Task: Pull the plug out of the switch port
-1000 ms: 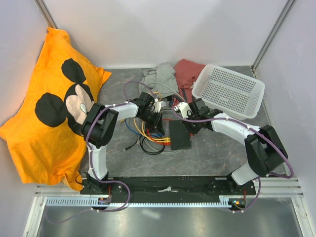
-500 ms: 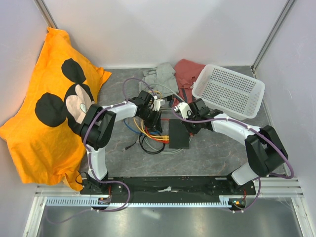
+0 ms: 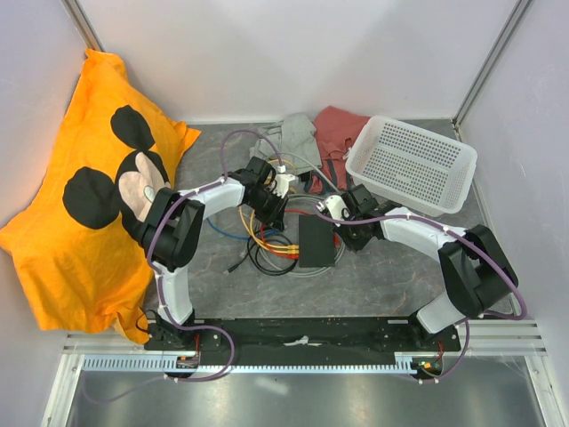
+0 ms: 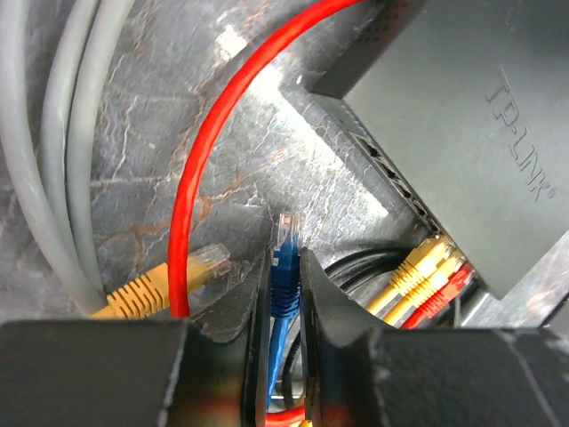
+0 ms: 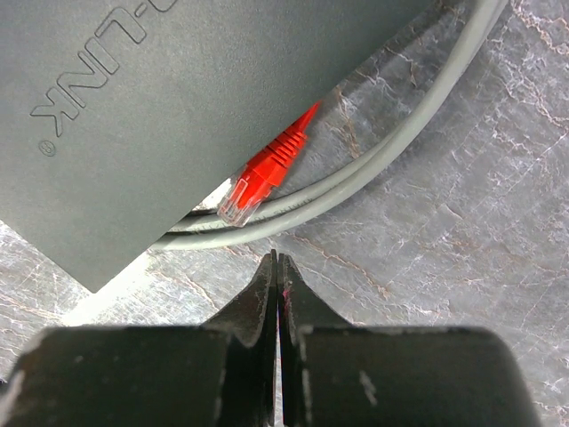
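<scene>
Black switch box (image 3: pixel 318 242) lay on the bench (image 3: pixel 391 276), we saw from above. Left wrist: our left pincer (image 4: pixel 286 260) pinched a blue plug (image 4: pixel 288 229), just apart from the switch port edge (image 4: pixel 391 182). Right wrist: our right pincer (image 5: pixel 277 271) was pressed together near that box.

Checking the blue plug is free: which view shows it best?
Left wrist: the blue plug sits mid-frame, pinched in the left gripper, apart from the switch. Top view shows it too small to tell; right wrist doesn't show it.
</scene>
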Controlling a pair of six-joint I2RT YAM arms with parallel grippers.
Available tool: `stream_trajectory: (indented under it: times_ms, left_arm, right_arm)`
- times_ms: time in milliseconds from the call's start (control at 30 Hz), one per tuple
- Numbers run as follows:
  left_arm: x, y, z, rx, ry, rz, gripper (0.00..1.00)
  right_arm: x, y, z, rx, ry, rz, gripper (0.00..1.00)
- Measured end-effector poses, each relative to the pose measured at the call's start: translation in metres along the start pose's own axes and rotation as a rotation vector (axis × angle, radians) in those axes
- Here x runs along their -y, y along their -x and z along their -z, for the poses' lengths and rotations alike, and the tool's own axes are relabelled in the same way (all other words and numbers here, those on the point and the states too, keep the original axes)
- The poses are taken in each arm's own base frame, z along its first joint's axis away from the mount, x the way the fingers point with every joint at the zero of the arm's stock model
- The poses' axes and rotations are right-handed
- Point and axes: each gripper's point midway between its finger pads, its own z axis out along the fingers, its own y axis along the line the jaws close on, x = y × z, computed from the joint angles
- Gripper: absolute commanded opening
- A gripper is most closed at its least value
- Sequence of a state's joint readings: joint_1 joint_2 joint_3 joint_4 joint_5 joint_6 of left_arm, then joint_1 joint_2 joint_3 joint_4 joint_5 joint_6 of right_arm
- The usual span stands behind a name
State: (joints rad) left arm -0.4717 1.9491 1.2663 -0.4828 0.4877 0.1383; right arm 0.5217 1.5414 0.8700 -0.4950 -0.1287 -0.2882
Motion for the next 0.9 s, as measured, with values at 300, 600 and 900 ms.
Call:
stream_trajectory:
  times_ms: [300, 600, 900]
  left_arm:
    - [-0.004, 0.022, 0.007, 0.033, 0.018, -0.157, 0.02]
    - [0.002, 0.037, 0.013, 0.035, 0.017, -0.326, 0.02]
    - [-0.003, 0.039, 0.014, 0.001, 0.054, -0.387, 0.29]
  right_arm:
    - [0.000, 0.000, 0.000, -0.001, -0.001, 0.001, 0.00]
    - [0.001, 0.000, 0.000, -0.002, -0.004, 0.001, 0.00]
    - [0.001, 0.000, 0.000, -0.002, -0.006, 0.004, 0.00]
